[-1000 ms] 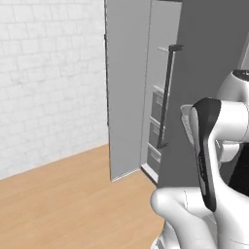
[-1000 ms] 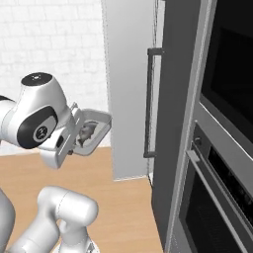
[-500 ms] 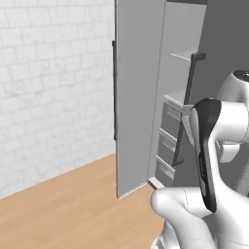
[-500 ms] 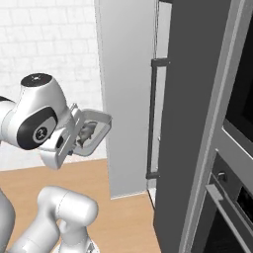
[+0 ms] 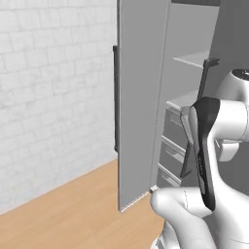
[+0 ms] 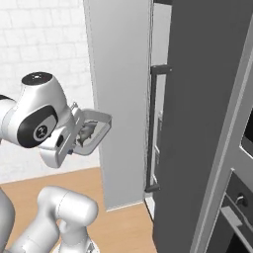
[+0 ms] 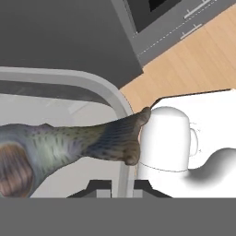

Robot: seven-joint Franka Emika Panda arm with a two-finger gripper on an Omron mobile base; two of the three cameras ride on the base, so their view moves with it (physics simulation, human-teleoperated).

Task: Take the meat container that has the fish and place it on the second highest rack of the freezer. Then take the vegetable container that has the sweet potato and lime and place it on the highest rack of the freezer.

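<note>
My gripper [image 7: 123, 188] is shut on the rim of the meat container [image 7: 107, 90], a pale-grey tray. The fish [image 7: 69, 144], speckled grey-green, lies inside it. In the right base view the gripper [image 6: 74, 140] holds the meat container [image 6: 101, 118] tilted, left of the freezer's open door [image 6: 121, 99]. From the left base view the freezer [image 5: 141, 97] stands open. Its highest rack [image 5: 194, 59] sits above a second pale shelf [image 5: 181, 100], with grey drawers [image 5: 172, 133] below. The vegetable container with the sweet potato and lime is out of view.
A dark tall panel with a black bar handle [image 6: 151, 128] stands right of the open door. An oven front [image 6: 232, 207] is at the lower right. A white brick wall [image 5: 53, 97] and wooden floor [image 5: 73, 214] lie to the left.
The whole picture has shifted as the base drove: the freezer and its open door loom larger and nearer. The container stays in my shut gripper in the same pose.
</note>
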